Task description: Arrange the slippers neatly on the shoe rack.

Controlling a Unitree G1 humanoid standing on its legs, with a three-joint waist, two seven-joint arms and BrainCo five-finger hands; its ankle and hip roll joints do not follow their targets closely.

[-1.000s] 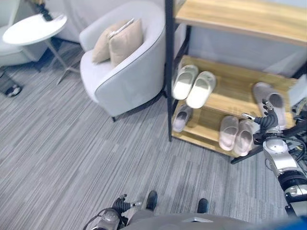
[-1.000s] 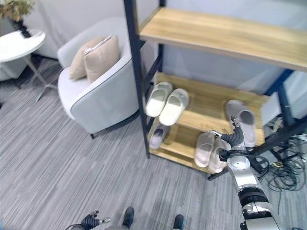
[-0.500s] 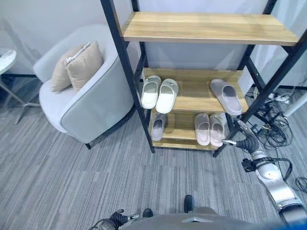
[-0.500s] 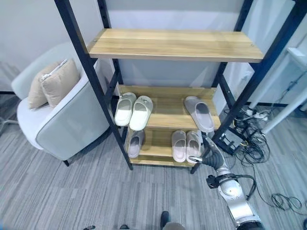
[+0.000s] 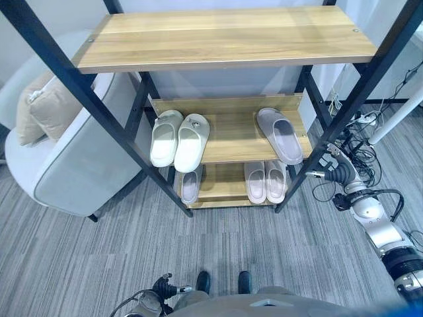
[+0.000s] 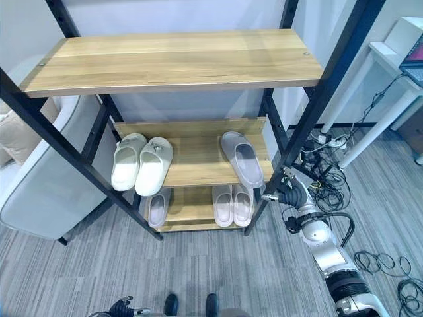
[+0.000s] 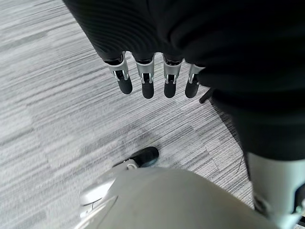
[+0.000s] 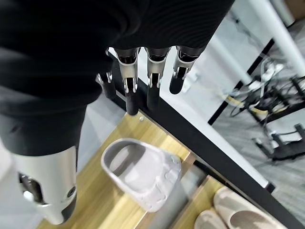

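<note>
The shoe rack point(image 5: 225, 39) has a black frame and wooden shelves. On its middle shelf a pair of cream slippers point(image 5: 178, 137) lies at the left, and a single grey slipper point(image 5: 279, 135) lies angled at the right; the same grey slipper point(image 8: 143, 176) shows just past my right hand's fingers point(image 8: 152, 71). The bottom shelf holds one small grey slipper point(image 5: 190, 185) and a pinkish pair point(image 5: 265, 181) side by side. My right hand point(image 5: 337, 173) hangs open and empty just outside the rack's right front post. My left hand point(image 7: 147, 78) is open low over the carpet.
A grey armchair point(image 5: 59, 165) with beige cushions point(image 5: 39, 109) stands close against the rack's left side. A tangle of cables point(image 6: 324, 175) and a power strip lie on the floor behind the right post. A white table leg point(image 5: 396, 112) rises at the far right.
The camera has swung so the rack is now centred. My right hand has drawn back from in front of the lower shelves to outside the right front post. The slippers lie as before.
</note>
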